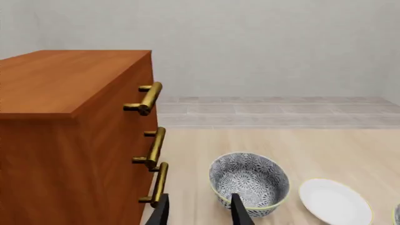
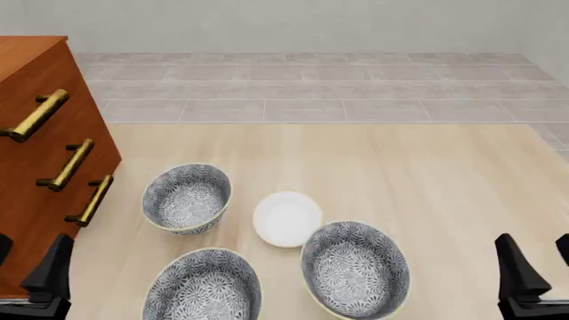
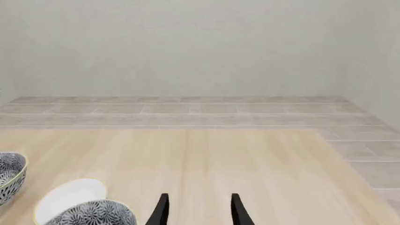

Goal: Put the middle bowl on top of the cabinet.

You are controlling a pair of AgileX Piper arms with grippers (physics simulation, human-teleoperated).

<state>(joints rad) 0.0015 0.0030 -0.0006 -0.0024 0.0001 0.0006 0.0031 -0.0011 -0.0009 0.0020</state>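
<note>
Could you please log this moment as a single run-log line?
phase: before grasp | left end effector: open, empty | right end effector: open, empty | three patterned bowls and white dish: on table | cabinet top: bare

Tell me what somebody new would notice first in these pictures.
Probably the tall reddish-brown cabinet with brass bar handles, at the table's left edge. Next, three grey floral bowls around a small white dish: the far-left bowl nearest the cabinet, the near-left bowl, the right bowl. Both grippers, left and right, sit open and empty at the near edge.
</note>
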